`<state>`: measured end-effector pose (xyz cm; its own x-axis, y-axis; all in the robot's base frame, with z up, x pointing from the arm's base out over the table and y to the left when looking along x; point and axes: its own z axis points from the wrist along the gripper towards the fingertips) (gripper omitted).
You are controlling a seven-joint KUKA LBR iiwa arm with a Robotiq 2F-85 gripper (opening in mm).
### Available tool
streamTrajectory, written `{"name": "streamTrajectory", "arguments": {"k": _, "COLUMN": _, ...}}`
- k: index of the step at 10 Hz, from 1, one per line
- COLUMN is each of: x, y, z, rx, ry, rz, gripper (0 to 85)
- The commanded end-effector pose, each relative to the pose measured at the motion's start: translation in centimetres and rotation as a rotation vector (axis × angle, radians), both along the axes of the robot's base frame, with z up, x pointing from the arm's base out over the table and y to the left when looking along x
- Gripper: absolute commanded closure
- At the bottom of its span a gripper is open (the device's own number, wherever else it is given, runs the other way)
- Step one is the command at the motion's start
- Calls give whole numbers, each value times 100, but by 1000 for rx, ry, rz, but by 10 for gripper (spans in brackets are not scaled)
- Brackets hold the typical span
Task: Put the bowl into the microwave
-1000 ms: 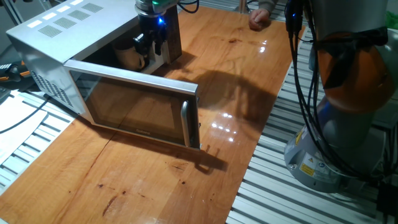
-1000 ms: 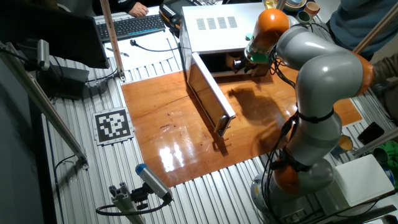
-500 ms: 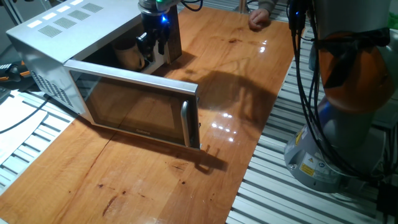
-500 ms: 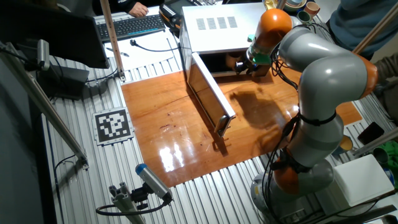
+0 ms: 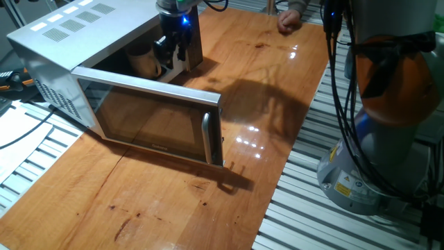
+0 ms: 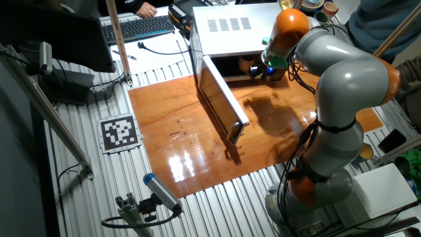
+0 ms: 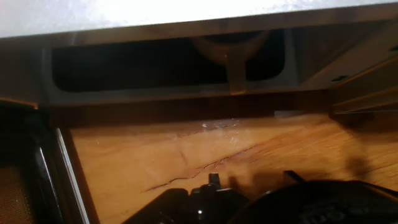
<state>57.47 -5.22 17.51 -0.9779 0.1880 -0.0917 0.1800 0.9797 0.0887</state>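
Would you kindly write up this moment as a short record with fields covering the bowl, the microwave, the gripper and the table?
bowl: cream-white bowl sits inside the microwave cavity, near the opening
microwave: silver-white microwave on the table, vent slots on top
door: door swung wide open, vertical handle at its free edge
gripper: gripper at the cavity mouth, beside the bowl; whether it grips the bowl cannot be told
table: wooden table, glossy with light reflections
task state: bowl already in the microwave, door not yet closed
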Motion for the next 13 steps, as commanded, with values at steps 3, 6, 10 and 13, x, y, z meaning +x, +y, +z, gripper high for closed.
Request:
{"name": "streamTrajectory", "arguments": {"k": 3, "x": 0, "y": 1, "z": 1, "rx": 16, "ry": 1, "rz": 11, "gripper": 340}}
{"name": "streamTrajectory", "arguments": {"k": 6, "x": 0, "y": 1, "z": 1, "rx": 18, "ry": 5, "rz": 39, "gripper": 340}}
{"name": "streamTrajectory", "arguments": {"k": 10, "x": 0, "y": 1, "z": 1, "rx": 14, "ry": -25, "rz": 47, "gripper": 170}}
{"name": "streamTrajectory", "arguments": {"k": 13, "x": 0, "y": 1, "z": 1, "rx": 10, "ry": -31, "rz": 68, "gripper": 170}}
